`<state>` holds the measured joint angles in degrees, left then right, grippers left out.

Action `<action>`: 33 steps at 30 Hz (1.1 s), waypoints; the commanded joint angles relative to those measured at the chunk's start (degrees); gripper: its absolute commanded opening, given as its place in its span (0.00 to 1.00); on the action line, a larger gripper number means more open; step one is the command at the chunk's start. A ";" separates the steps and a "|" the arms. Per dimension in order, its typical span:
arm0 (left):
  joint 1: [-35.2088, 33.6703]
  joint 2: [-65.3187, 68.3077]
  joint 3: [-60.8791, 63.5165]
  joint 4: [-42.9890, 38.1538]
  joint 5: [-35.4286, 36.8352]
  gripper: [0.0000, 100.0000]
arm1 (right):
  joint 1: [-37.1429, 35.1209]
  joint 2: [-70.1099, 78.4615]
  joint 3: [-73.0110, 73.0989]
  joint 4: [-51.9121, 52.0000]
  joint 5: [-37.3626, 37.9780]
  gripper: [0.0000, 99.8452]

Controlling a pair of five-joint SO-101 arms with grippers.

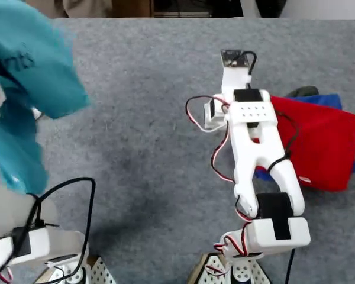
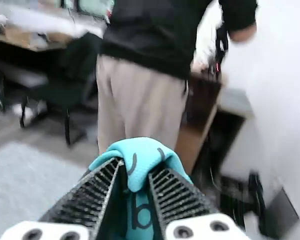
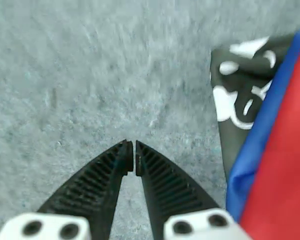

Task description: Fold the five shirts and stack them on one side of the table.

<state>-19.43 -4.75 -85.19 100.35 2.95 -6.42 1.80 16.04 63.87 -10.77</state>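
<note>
Teal fabric shirt (image 1: pixel 29 77) is clamped in left tool (image 2: pixel 136 167), lifted well apart from folded red shirt (image 1: pixel 319 142). Right tool (image 3: pixel 130 150) is pinched together, empty, just beside it. Pickup step judged in hand; next, shirt to be laid flat on grey worktop (image 1: pixel 142 118).

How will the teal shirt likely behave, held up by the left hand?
Probably floppy: the teal shirt hangs in loose folds in the high view. Likely light, since the left hand holds it by one pinched bunch. It may sway or slip from that small pinch.

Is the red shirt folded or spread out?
Folded: the red shirt lies as a compact flat rectangle on top of a blue shirt.
</note>
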 commanded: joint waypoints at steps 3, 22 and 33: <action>4.75 -3.12 21.71 0.53 0.35 0.02 | -0.57 -0.13 -11.38 6.51 6.33 0.03; 29.54 -17.63 100.84 -26.73 3.69 0.20 | -2.77 0.22 -24.04 -7.21 29.63 0.03; -8.97 -27.30 119.74 -53.54 17.14 0.34 | -22.73 10.86 -26.24 -9.41 36.66 0.15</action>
<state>-17.49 -31.56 28.92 58.86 15.69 -24.18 8.31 -6.37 55.52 27.03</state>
